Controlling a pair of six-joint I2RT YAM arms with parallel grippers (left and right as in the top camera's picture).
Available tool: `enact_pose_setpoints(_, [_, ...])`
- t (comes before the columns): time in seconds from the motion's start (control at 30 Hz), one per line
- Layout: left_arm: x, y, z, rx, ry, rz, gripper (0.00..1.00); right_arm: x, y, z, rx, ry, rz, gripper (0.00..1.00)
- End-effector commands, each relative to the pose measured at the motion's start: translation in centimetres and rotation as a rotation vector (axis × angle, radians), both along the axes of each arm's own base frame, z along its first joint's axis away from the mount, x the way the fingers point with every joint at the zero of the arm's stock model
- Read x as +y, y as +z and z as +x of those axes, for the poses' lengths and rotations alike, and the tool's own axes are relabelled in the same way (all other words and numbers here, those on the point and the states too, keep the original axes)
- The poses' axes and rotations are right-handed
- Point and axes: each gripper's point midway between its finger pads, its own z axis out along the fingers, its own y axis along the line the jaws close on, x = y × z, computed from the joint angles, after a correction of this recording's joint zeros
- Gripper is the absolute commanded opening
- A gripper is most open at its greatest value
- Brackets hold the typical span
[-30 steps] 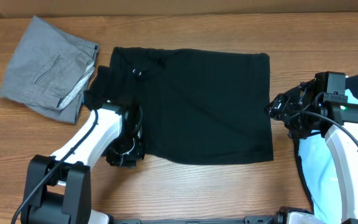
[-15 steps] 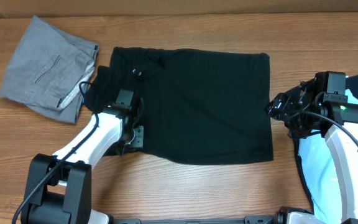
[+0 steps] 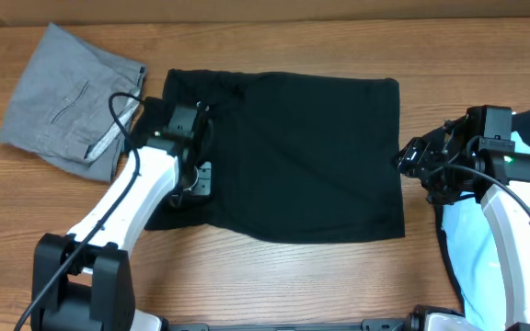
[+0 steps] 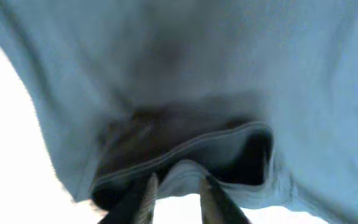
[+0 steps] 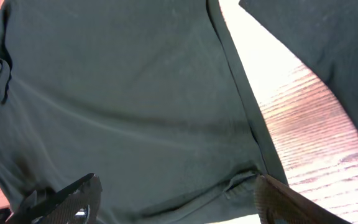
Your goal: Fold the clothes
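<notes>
The black shirt lies folded into a rectangle mid-table, collar at the far left. My left gripper hovers over its left edge. In the left wrist view the left gripper has its jaws slightly apart, with a bump of stitched hem just at the tips and the cloth washed out to blue-grey. My right gripper stands wide open at the shirt's right edge. Seen from the wrist, the right gripper spans the hem of the shirt and holds nothing.
Folded grey trousers lie at the far left corner. A light blue tee lies under the right arm at the right edge, and a dark cloth shows beside bare wood.
The left gripper moved from the shirt's near-left corner up along its left side toward the collar. Its jaws parted from shut. The right arm stayed still.
</notes>
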Motion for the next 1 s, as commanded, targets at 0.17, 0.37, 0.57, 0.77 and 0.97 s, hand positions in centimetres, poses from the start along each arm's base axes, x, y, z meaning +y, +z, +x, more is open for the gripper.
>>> enact_pose_setpoints(0.17, [5.8,3.5,-2.6,0.135,0.209,0.116,0.41,-0.3,0.8,0.4,-0.027,-0.001,-0.016,0.83])
enact_pose_setpoints(0.37, [8.7,3.1,-3.5,0.192,0.377,-0.066,0.49,-0.3,0.8,0.4,-0.027,-0.001,-0.015,0.84])
enact_pose_setpoints(0.57, [9.6,2.2,-2.5,0.144,0.382,-0.158,0.53,-0.3,0.8,0.4,-0.027,-0.001,-0.015,0.85])
enact_pose_setpoints(0.77, [7.7,1.5,-0.6,0.073,0.254,-0.200,0.57,-0.3,0.8,0.4,-0.027,-0.001,-0.015,0.85])
enact_pose_setpoints(0.97, [7.5,-0.3,-0.7,0.062,0.228,-0.165,0.56,-0.3,0.8,0.4,-0.026,-0.001,-0.015,0.85])
